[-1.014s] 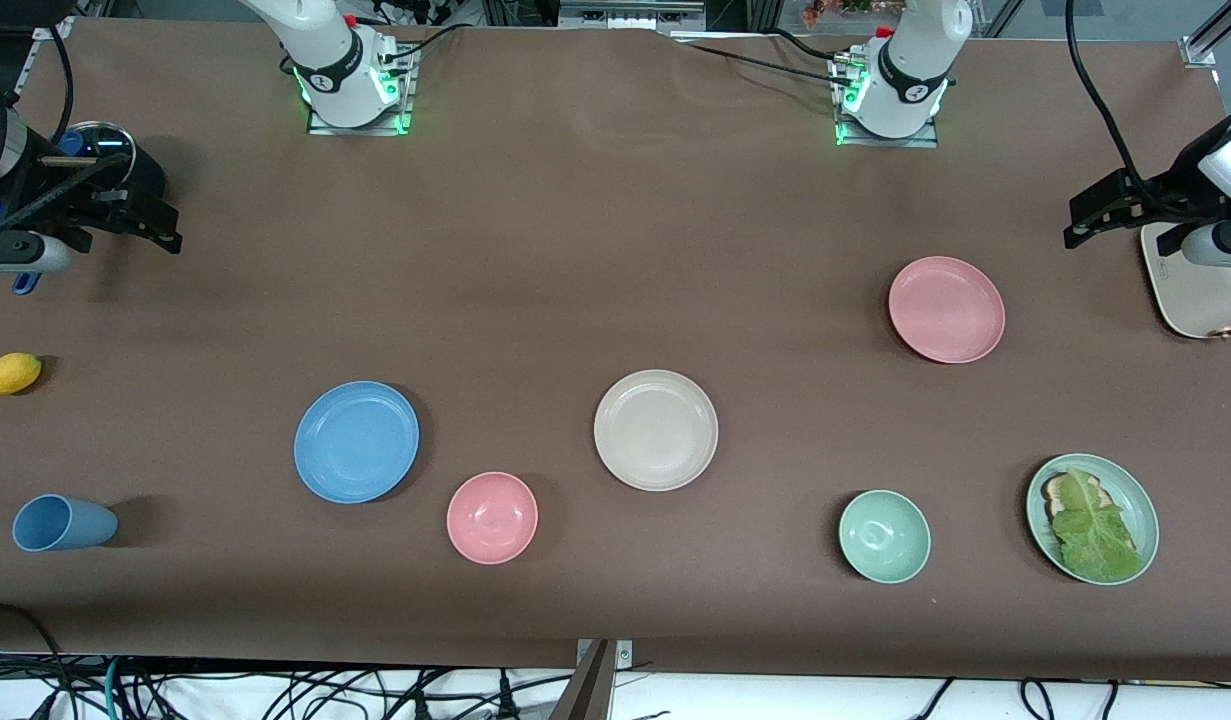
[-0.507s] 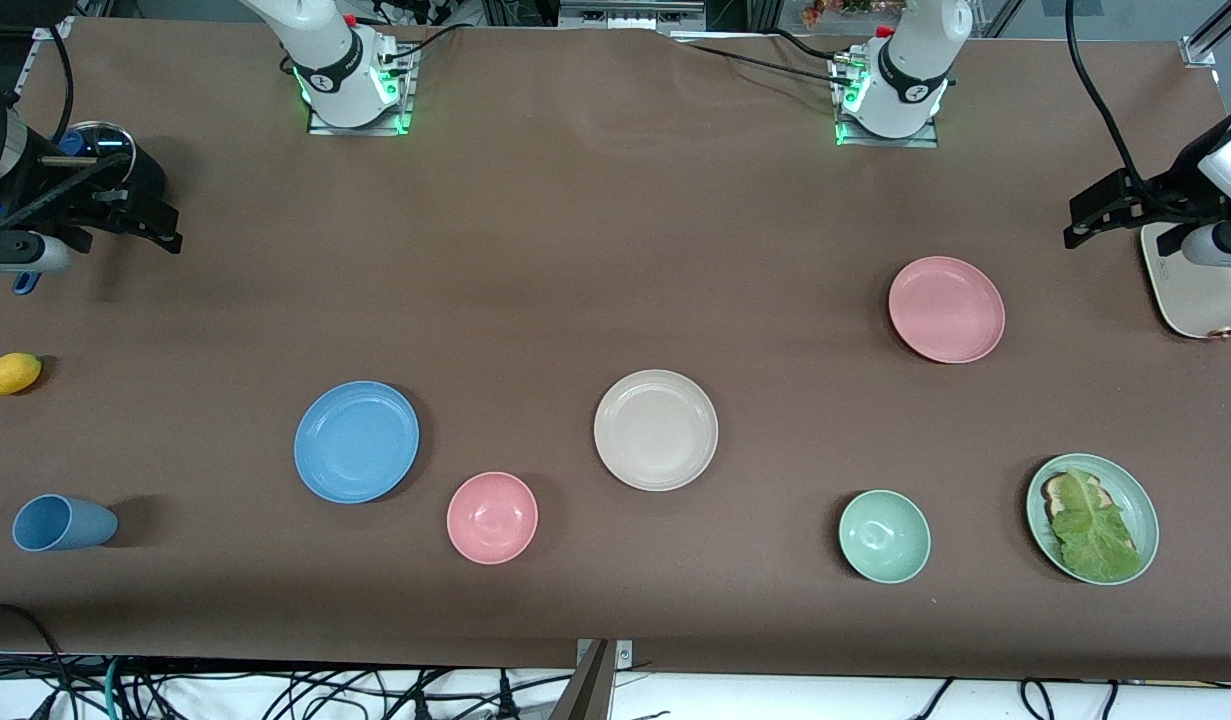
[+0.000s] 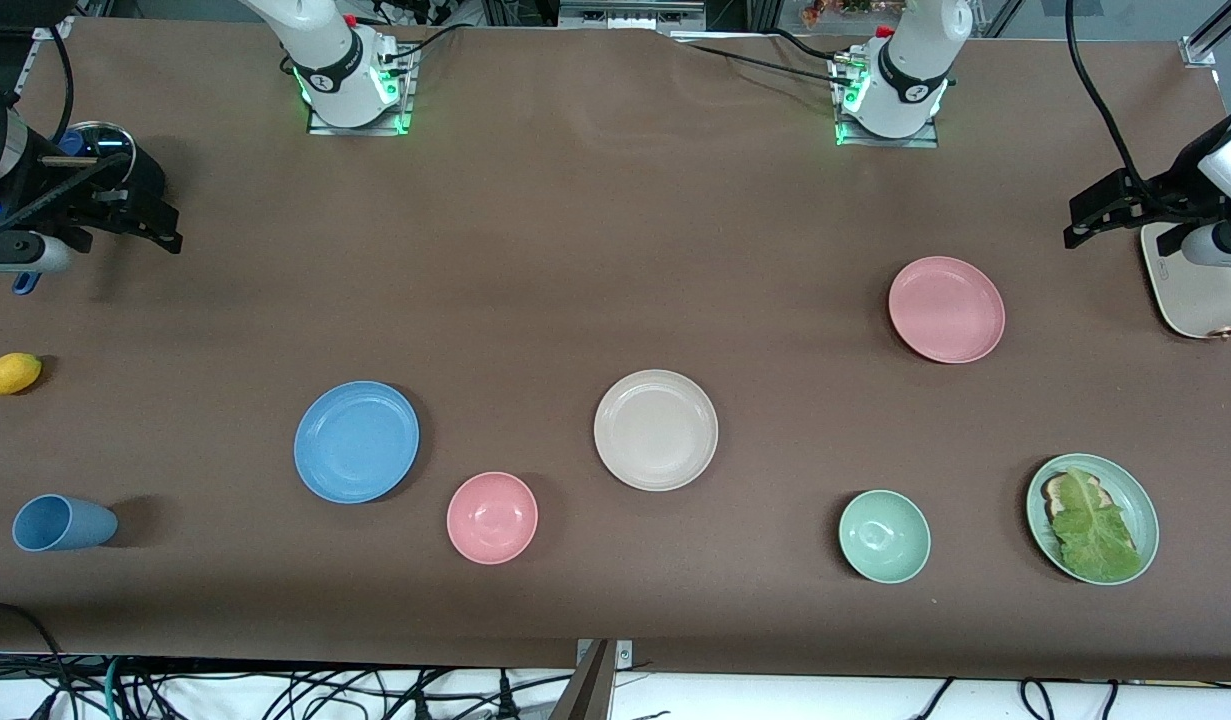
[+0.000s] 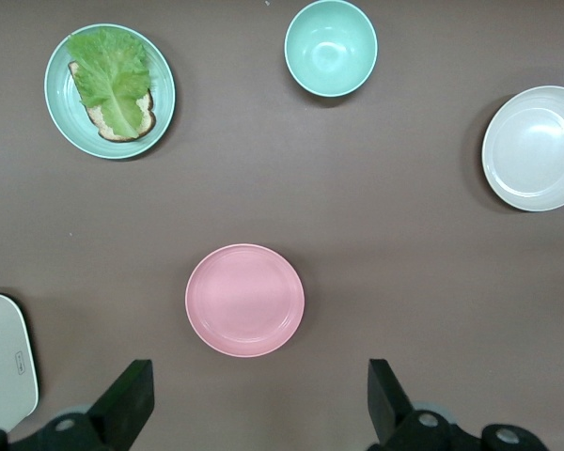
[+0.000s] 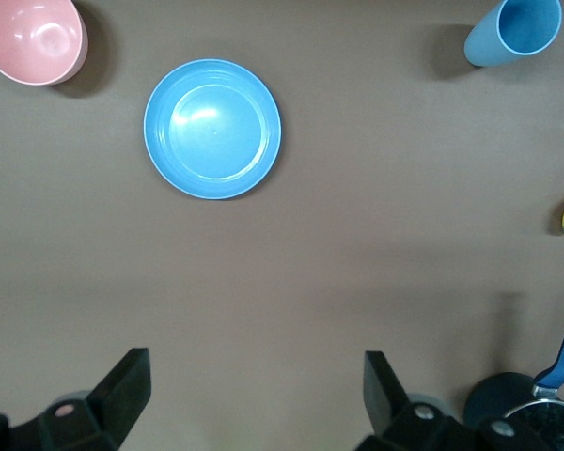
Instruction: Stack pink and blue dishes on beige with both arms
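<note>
Beige plate (image 3: 656,430) sits bare near the middle of the brown table (image 3: 595,250), nothing stacked on it; also seen in the left wrist view (image 4: 534,148).

Blue plate (image 3: 356,441) lies flat toward the right arm's end, about level with the beige one and well apart from it; seen whole from the right wrist (image 5: 212,129); pink bowl (image 3: 492,517) sits just nearer the front camera, between blue plate and beige plate.

Pink plate (image 3: 946,309) lies flat toward the left arm's end, farther from the front camera than the beige plate; directly under the left wrist camera (image 4: 245,300).

Left gripper (image 4: 261,406) hangs high over the table at its own end, above the edge of a white appliance (image 3: 1190,285); fingers spread wide, nothing between them; pink plate untouched.

Right gripper (image 5: 254,402) hangs high at the other end, over a dark pan with a blue handle (image 5: 536,399); fingers likewise spread, grasping nothing.

Other items: blue cup (image 3: 63,523) on its side and a yellow fruit (image 3: 10,373) at the right arm's end; green bowl (image 3: 884,536) and green plate (image 3: 1092,518) carrying lettuce on toast, both near the front edge at the left arm's end.
</note>
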You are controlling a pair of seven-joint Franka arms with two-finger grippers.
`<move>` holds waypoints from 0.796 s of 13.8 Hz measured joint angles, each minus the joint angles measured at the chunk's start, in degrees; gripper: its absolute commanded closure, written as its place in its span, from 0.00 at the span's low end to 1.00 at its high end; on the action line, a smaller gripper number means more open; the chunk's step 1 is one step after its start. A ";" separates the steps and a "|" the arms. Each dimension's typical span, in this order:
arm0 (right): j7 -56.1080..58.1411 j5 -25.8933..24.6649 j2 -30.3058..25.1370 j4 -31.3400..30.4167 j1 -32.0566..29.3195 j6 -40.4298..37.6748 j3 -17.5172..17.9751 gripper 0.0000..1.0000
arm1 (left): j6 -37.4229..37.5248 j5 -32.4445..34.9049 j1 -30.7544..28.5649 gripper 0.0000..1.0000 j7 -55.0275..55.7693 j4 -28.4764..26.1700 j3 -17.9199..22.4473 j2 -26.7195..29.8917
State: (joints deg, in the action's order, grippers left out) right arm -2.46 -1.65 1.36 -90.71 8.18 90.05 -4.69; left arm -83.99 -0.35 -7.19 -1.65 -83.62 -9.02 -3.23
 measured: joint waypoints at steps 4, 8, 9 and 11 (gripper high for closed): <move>0.00 0.00 0.00 0.00 0.00 0.00 0.00 0.00 | -0.01 0.00 0.11 0.00 0.00 -0.02 -0.11 -1.96; 0.00 0.00 0.00 0.01 0.00 0.00 0.00 0.00 | -1.81 0.00 0.12 0.00 0.00 -0.05 -0.08 -8.01; 0.00 0.01 0.00 0.01 0.00 0.00 0.00 0.00 | -2.09 0.00 0.25 0.00 0.00 -0.04 -0.11 -9.73; 0.00 0.01 0.01 0.02 0.00 0.00 0.00 0.00 | -2.75 0.00 0.53 0.00 0.00 -0.02 -0.26 -12.90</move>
State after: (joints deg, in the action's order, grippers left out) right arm -2.46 -1.64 1.38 -90.69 8.18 90.05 -4.69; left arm -86.74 -0.35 -6.66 -1.65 -83.64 -9.29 -16.13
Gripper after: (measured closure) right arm 0.000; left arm 0.000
